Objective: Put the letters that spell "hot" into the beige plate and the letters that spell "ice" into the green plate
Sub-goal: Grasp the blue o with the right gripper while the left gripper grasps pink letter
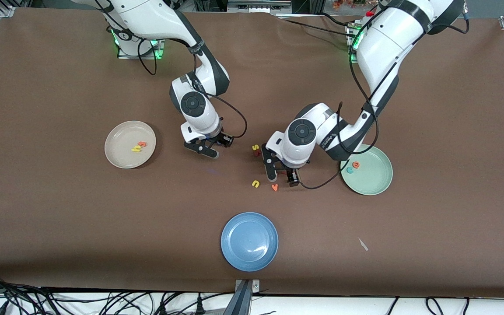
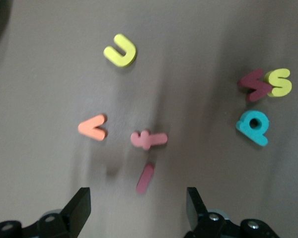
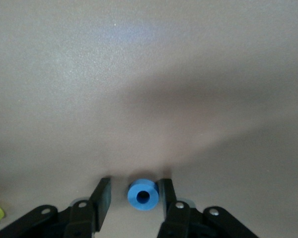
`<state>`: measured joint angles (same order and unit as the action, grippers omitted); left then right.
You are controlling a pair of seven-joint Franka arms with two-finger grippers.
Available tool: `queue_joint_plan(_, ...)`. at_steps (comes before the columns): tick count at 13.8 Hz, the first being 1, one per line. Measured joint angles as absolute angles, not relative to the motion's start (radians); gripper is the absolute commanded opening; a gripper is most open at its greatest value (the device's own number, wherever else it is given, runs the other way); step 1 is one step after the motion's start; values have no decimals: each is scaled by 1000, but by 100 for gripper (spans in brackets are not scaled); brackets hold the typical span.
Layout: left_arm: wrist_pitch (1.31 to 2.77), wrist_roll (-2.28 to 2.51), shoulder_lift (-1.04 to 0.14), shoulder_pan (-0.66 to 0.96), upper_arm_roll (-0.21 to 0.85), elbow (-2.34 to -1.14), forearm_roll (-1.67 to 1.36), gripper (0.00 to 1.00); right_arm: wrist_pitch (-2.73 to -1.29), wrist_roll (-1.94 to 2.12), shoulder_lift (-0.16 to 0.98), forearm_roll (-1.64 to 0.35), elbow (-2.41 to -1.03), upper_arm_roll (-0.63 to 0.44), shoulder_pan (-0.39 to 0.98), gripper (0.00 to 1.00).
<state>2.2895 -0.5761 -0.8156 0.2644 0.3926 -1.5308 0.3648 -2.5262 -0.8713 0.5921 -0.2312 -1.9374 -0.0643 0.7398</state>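
The beige plate [image 1: 120, 131] holds the yellow "h" [image 1: 136, 149] and the orange "t" [image 1: 142, 144]. On the green plate [image 1: 376, 181] lie the orange "e" [image 1: 355, 165] and the teal "c" [image 1: 350, 169]. My right gripper [image 1: 206, 151] [image 3: 134, 186] is low over the table between the beige plate and the loose letters. Its fingers stand around the blue "o" [image 3: 143, 196]: one touches it, a gap shows at the other. My left gripper [image 1: 283, 177] [image 2: 137, 198] hangs open over the loose letters. The dark red "i" [image 2: 145, 178] lies on the table just ahead of its fingertips.
Loose on the table beside the "i" lie a pink t-like letter [image 2: 148, 139], an orange "v" [image 1: 274, 187], a yellow "u" [image 1: 256, 183], a teal "d" [image 2: 253, 126], a yellow "s" [image 1: 255, 147] and a dark red letter [image 2: 255, 84]. A blue plate [image 1: 249, 241] sits nearer the front camera.
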Motion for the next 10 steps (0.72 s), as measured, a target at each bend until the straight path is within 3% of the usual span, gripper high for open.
queue_joint_plan(4,2304,-609,-829,267,392,-1531,368,66,-2524,-871,592,-231,-1937,-65,740,33)
queue_joint_plan(6,2304,-628,-833,267,392,-1531,368,54,-2521,-869,590,-231,-1937,-67,740,24)
queue_joint_plan(8,2305,-636,-841,267,392,-1531,369,51,-2519,-869,589,-231,-1937,-67,740,18)
queue_joint_plan(9,2311,-638,-847,267,392,-1531,369,40,-2520,-869,589,-231,-1937,-67,740,15)
queue_joint_plan(10,2319,-638,-852,267,392,-1531,369,18,-2520,-869,589,-231,-1937,-67,740,14)
